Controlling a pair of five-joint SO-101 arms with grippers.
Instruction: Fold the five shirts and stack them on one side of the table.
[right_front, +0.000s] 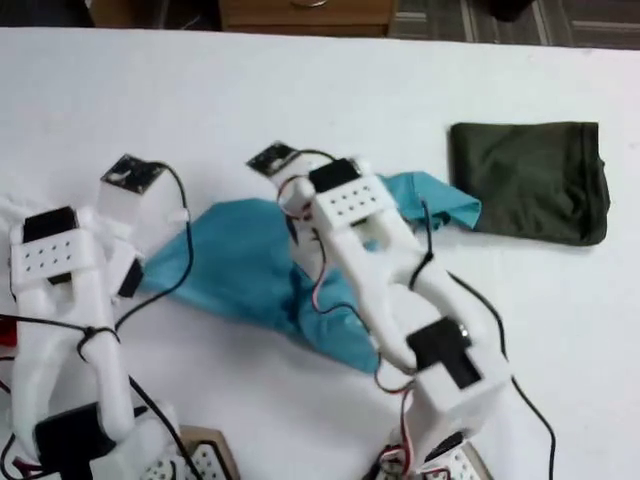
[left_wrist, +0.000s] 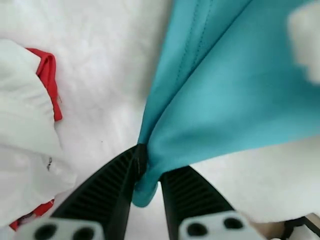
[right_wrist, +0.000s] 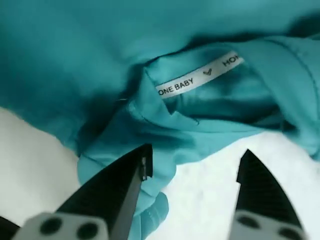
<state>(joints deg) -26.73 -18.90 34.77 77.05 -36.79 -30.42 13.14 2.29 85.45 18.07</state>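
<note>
High view: the blue shirt (right_front: 245, 275) lies between both arms. A folded green shirt (right_front: 530, 180) sits well apart from the jaws, I think to start the stack.

Left wrist view: my left gripper (left_wrist: 147, 172) pinches the shirt's corner tight, to pull it flat.

Right wrist view: my right gripper (right_wrist: 192, 170) gapes wide, with the collar (right_wrist: 200, 100) just ahead of its jaws, ready to grab.

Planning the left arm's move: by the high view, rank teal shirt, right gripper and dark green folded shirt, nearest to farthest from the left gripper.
1. teal shirt, held by the left gripper.
2. right gripper, mid-table.
3. dark green folded shirt, far right.
</note>
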